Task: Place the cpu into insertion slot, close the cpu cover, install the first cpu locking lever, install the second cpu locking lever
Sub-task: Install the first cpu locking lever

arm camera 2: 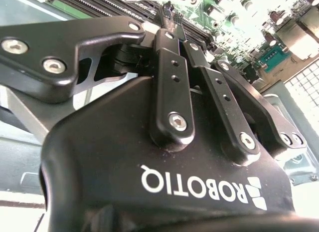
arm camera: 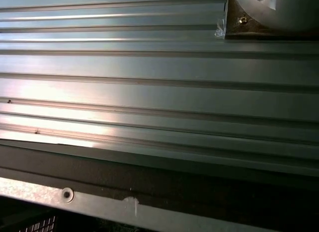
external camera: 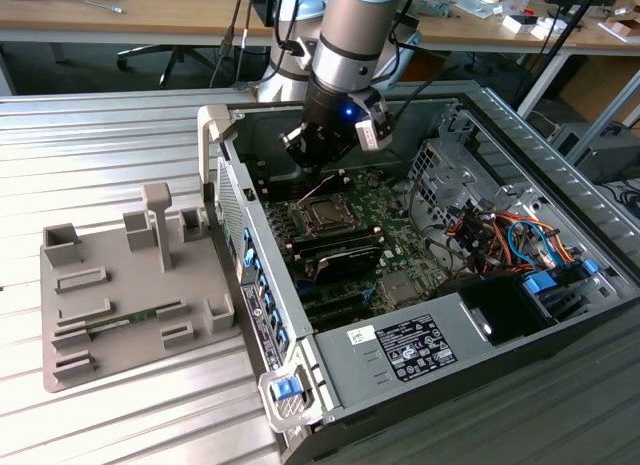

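In the exterior view my gripper (external camera: 322, 168) hangs inside the open computer case, just above the far edge of the insertion slot (external camera: 322, 217) on the green motherboard (external camera: 385, 225). The cpu cover (external camera: 306, 225), a silvery frame, lies flat over the slot. Its centre looks dark grey, and I cannot tell the cpu apart there. A thin locking lever (external camera: 318, 191) slants up from the slot's far side toward my gripper. In the second wrist view the black fingertips (arm camera 2: 168, 16) meet over the board, shut, with nothing visible between them.
A black module (external camera: 345, 253) lies just in front of the slot. The power supply (external camera: 415, 347) and cable bundles (external camera: 490, 235) fill the case's near and right side. A grey fixture tray (external camera: 110, 295) sits on the ribbed metal table (arm camera: 149, 82) at the exterior view's left.
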Robot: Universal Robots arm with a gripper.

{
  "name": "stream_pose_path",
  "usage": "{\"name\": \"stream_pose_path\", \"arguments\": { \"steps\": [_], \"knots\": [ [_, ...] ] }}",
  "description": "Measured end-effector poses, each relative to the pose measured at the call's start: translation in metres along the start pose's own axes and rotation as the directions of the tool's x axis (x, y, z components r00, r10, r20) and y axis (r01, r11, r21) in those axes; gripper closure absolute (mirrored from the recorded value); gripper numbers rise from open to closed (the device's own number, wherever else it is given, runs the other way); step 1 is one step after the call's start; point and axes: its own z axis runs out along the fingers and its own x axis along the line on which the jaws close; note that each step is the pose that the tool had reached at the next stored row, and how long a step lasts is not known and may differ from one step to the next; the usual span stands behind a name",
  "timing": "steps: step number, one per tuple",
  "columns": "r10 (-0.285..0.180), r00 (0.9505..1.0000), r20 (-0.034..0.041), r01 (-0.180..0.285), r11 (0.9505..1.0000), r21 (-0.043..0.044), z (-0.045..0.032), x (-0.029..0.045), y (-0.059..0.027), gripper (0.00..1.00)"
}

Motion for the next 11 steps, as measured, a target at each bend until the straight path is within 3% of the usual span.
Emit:
{"name": "stream_pose_path", "arguments": {
  "steps": [11],
  "knots": [
    [0.000,1.0000,0.0000,0.000,1.0000,0.0000,0.0002,-0.0041,-0.0004,0.90]
  ]
}}
